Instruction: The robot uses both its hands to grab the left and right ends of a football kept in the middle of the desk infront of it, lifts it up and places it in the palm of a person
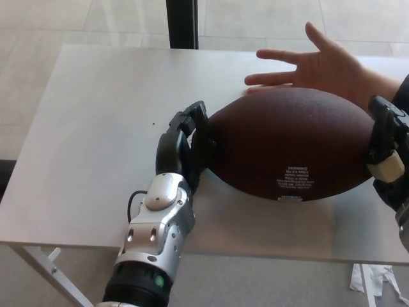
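Both robot hands, the left hand [185, 150] and right hand [386, 157], are clamping their fingers on the ends of a brown football [291, 144] above the white counter [96, 128], apparently needing to carry it onto the person's open palm [329, 67] just behind.

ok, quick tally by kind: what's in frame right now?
Footballs: 1, football
Robot hands: 2, left hand, right hand, both gripping the football's ends
Person's hands: 1, open hand
Desks: 1, desk
Total: 5
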{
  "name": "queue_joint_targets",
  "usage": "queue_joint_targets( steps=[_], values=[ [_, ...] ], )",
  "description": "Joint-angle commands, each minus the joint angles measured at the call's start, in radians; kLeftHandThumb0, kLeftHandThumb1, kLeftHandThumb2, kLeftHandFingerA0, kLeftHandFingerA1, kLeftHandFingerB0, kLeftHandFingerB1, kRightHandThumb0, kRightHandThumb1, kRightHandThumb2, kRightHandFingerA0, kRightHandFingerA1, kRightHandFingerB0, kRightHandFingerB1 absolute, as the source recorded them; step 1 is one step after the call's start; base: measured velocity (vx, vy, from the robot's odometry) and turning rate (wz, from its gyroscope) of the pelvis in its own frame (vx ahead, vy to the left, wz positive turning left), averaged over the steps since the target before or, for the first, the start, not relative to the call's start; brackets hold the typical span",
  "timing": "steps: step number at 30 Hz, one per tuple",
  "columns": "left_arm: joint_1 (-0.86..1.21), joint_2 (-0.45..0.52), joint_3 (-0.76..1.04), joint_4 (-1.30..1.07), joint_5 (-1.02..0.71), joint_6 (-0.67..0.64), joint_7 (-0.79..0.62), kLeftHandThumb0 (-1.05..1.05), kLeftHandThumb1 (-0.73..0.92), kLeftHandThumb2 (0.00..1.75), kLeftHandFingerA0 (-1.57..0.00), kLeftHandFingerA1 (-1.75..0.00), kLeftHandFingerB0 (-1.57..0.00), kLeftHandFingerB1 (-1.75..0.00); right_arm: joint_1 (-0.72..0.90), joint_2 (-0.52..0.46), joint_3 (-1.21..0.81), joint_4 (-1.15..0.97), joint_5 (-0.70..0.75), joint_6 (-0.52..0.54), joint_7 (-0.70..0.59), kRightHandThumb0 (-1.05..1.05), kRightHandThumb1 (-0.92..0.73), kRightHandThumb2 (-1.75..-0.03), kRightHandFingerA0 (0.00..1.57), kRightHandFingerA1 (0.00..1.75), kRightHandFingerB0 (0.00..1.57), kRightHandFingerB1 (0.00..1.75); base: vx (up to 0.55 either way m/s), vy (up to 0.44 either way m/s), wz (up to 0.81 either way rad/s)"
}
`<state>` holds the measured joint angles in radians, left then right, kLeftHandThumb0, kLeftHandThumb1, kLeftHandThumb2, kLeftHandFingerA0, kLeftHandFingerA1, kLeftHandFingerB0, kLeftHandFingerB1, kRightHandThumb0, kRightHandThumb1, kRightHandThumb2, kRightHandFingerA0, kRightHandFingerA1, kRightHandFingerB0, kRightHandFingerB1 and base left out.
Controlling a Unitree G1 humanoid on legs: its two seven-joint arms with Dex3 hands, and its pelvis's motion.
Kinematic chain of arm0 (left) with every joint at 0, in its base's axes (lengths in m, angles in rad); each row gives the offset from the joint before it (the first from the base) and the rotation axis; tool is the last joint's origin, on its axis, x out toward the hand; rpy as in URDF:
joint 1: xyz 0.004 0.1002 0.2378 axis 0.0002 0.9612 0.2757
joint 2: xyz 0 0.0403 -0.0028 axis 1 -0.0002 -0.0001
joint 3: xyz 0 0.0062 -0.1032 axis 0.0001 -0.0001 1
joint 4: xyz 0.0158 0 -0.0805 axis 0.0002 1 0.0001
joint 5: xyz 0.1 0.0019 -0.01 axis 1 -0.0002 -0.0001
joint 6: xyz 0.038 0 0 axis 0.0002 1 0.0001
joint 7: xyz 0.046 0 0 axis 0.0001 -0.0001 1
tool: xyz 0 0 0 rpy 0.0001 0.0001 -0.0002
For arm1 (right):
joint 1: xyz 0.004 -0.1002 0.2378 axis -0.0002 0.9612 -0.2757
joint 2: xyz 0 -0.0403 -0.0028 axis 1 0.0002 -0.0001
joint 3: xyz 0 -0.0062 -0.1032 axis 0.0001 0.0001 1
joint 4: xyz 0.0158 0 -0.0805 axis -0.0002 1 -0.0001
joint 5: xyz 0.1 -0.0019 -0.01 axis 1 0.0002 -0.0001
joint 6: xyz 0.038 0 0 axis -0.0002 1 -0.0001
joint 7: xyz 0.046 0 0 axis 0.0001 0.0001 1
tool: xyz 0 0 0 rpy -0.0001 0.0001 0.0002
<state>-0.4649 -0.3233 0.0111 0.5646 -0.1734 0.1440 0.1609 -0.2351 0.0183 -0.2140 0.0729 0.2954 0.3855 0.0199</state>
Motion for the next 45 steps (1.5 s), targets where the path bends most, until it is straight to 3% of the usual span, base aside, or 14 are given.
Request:
queue_joint_targets(
  steps=[1, 2, 3, 4, 5, 7, 10, 13, 20, 24, 27, 35, 38, 45],
  values=[
    [0.012, -0.143, -0.060, 0.067, 0.059, -0.052, 0.113, -0.22, 0.83, 0.85, -1.16, -1.62, -0.45, -0.51, -0.012, 0.063, 0.053, 0.003, -0.021, -0.081, -0.010, -0.45, -0.77, -0.70, 1.04, 1.65, 0.48, 0.41, 0.00, 0.000, 0.00],
    [0.011, -0.143, -0.062, 0.069, 0.058, -0.054, 0.114, -0.22, 0.83, 0.85, -1.16, -1.62, -0.45, -0.51, -0.012, 0.064, 0.052, 0.003, -0.022, -0.082, -0.010, -0.45, -0.77, -0.70, 1.04, 1.65, 0.48, 0.41, 0.00, 0.000, 0.00],
    [0.011, -0.146, -0.070, 0.078, 0.075, -0.069, 0.148, -0.07, 0.87, 0.88, -0.86, -1.75, -0.62, -0.63, -0.011, 0.063, 0.060, 0.015, -0.035, -0.126, 0.005, -0.32, -0.80, -0.67, 1.08, 1.75, 0.75, 0.57, 0.00, 0.000, 0.00],
    [0.008, -0.143, -0.071, 0.090, 0.077, -0.080, 0.155, -0.06, 0.85, 0.90, -0.85, -1.75, -0.73, -0.99, -0.012, 0.067, 0.064, 0.013, -0.043, -0.126, -0.006, -0.26, -0.67, -0.90, 1.10, 1.75, 0.93, 0.83, 0.00, 0.000, 0.00],
    [0.007, -0.142, -0.072, 0.094, 0.075, -0.085, 0.157, -0.06, 0.85, 0.90, -0.85, -1.75, -0.73, -0.99, -0.013, 0.067, 0.064, 0.013, -0.044, -0.127, -0.008, -0.26, -0.67, -0.90, 1.10, 1.75, 0.93, 0.83, 0.00, 0.000, 0.00],
    [0.005, -0.135, -0.084, 0.103, 0.070, -0.086, 0.138, -0.08, 0.78, 1.07, -0.88, -1.75, -0.70, -1.72, -0.009, 0.068, 0.074, 0.014, -0.056, -0.137, -0.015, -0.19, -0.50, -1.25, 1.10, 1.75, 0.98, 1.26, 0.00, 0.000, 0.00],
    [-0.003, -0.123, -0.098, 0.114, 0.060, -0.079, 0.093, -0.14, 0.79, 0.96, -0.85, -1.75, -0.58, -1.75, -0.004, 0.065, 0.082, 0.020, -0.063, -0.157, -0.012, -0.17, -0.45, -1.41, 1.11, 1.75, 0.99, 1.42, 0.00, 0.000, 0.00],
    [-0.014, -0.125, -0.102, 0.111, 0.049, -0.051, 0.087, -0.15, 0.77, 0.88, -0.85, -1.75, -0.65, -1.25, -0.008, 0.068, 0.084, 0.047, -0.069, -0.187, -0.012, -0.20, -0.44, -1.41, 1.13, 1.74, 0.97, 1.52, 0.00, 0.000, 0.00],
    [-0.031, -0.137, -0.113, 0.130, 0.053, -0.088, 0.093, -0.14, 0.74, 0.99, -0.85, -1.75, -0.62, -1.72, -0.022, 0.100, 0.076, 0.071, -0.104, -0.243, -0.093, -0.30, -0.48, -1.32, 1.12, 1.75, 0.90, 1.66, 0.00, 0.000, 0.00],
    [-0.051, -0.150, -0.112, 0.143, 0.065, -0.136, 0.132, -0.10, 0.70, 1.22, -0.92, -1.75, -0.70, -1.75, -0.052, 0.126, 0.060, 0.114, -0.187, -0.307, -0.240, -0.23, -0.50, -1.30, 1.14, 1.75, 0.88, 1.53, 0.00, 0.000, 0.00],
    [-0.074, -0.165, -0.131, 0.146, 0.101, -0.147, 0.199, -0.12, 0.73, 1.05, -0.83, -1.75, -0.57, -1.75, -0.064, 0.150, 0.059, 0.138, -0.234, -0.309, -0.336, -0.27, -0.55, -1.06, 0.98, 1.75, 0.82, 1.58, 0.00, 0.000, 0.00],
    [-0.199, -0.169, -0.156, 0.186, 0.169, -0.091, 0.340, -0.10, 0.72, 0.93, -0.72, -1.75, -0.69, -1.43, -0.115, 0.219, 0.036, 0.216, -0.240, -0.472, -0.418, -0.26, -0.37, -1.44, 0.91, 1.71, 0.84, 1.61, 0.00, 0.000, 0.00],
    [-0.274, -0.137, -0.168, 0.213, 0.182, -0.033, 0.326, -0.13, 0.60, 1.02, -0.74, -1.75, -0.69, -1.44, -0.145, 0.237, 0.018, 0.220, -0.236, -0.463, -0.472, -0.25, -0.52, -1.17, 0.84, 1.73, 0.71, 1.60, 0.00, 0.000, 0.00],
    [-0.428, -0.066, -0.187, 0.276, 0.221, 0.017, 0.318, -0.28, 0.53, 1.00, -0.83, -1.61, -0.81, -1.20, -0.270, 0.248, -0.030, 0.230, -0.192, -0.472, -0.523, -0.17, -0.56, -1.04, 0.89, 1.68, 0.75, 1.45, 0.00, 0.000, 0.00]
  ],
)
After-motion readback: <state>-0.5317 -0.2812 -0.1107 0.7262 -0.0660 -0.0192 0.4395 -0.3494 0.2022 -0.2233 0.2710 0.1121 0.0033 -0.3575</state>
